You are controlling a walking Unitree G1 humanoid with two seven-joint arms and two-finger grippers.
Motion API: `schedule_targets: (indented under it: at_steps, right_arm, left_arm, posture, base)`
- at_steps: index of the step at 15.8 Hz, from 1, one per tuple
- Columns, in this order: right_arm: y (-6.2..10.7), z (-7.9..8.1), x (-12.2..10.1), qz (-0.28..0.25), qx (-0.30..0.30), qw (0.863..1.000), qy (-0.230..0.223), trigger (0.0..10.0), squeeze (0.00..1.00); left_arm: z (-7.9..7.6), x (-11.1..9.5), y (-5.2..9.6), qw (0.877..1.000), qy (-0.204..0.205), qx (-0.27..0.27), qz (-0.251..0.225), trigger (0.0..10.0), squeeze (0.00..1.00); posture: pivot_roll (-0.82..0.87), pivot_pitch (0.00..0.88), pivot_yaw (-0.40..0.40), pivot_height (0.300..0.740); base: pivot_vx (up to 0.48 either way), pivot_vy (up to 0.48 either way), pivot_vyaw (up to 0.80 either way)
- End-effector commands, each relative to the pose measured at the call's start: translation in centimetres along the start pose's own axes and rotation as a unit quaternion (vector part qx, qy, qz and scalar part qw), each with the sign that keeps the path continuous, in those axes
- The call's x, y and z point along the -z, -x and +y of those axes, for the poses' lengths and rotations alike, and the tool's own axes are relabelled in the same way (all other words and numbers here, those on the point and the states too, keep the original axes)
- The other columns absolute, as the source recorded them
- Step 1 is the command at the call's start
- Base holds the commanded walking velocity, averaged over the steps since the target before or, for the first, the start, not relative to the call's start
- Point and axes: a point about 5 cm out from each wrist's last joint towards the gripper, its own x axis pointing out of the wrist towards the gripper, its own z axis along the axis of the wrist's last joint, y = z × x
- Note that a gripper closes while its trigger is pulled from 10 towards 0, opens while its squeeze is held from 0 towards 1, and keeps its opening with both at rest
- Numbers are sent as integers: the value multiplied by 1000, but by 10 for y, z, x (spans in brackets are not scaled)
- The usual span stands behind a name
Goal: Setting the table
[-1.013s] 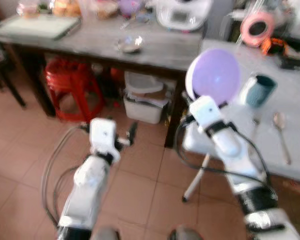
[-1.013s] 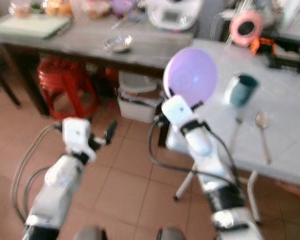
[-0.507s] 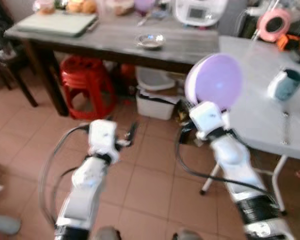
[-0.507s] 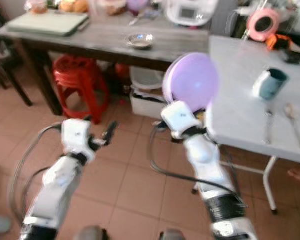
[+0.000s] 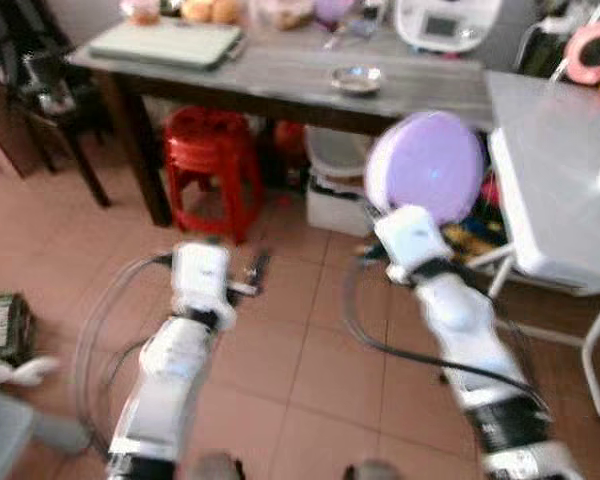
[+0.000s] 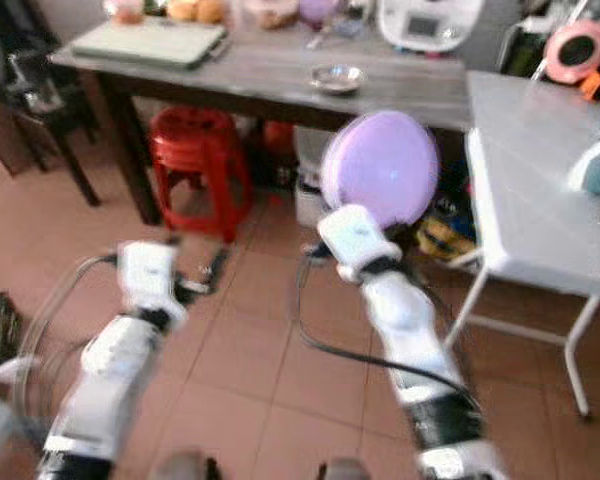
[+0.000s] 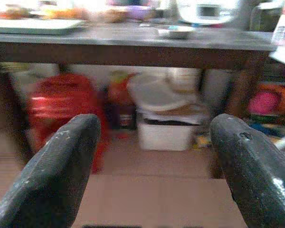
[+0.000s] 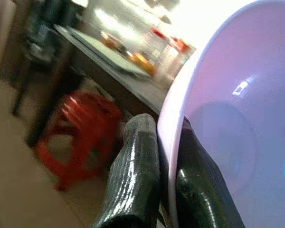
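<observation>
I see my right tool (image 8: 164,161) pinched tight on the rim of the lilac plate (image 5: 427,165), holding it upright above the tiled floor (image 5: 280,380), between the dark counter (image 5: 280,75) and the white counter (image 5: 560,170); my left tool (image 7: 154,166) gapes wide, gripping nothing, at table height over the floor facing a red stool (image 5: 208,150); a small metal bowl (image 5: 357,78) sits on the dark counter.

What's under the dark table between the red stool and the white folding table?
In the left eye view, a white lidded bin sits between the red stool and the white folding table.
</observation>
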Motion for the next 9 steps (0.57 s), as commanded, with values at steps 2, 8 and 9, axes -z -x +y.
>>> schedule_targets:
  at_steps: [2, 8, 9]
  right_arm:
    - [6, -11, 2, 11, 20, 1000, -1, 10000, 0]
    - [11, -14, 4, 19, 20, 1000, 1, 10000, 0]
    - [11, -14, 4, 20, 19, 1000, 1, 10000, 0]
  left_arm:
    - [-10, -6, -2, 1000, 12, 22, -17, 10000, 0]
    - [-13, -8, -1, 999, 21, 36, -25, 10000, 0]
    - [-13, -8, -1, 999, 22, 36, -25, 10000, 0]
  posture:
    - [-9, 0, -12, 740]
    - [-16, 0, -14, 740]
    - [-15, 0, -16, 740]
  base:
    - [0, 0, 0]
    - [407, 0, -800]
    - [480, 0, -800]
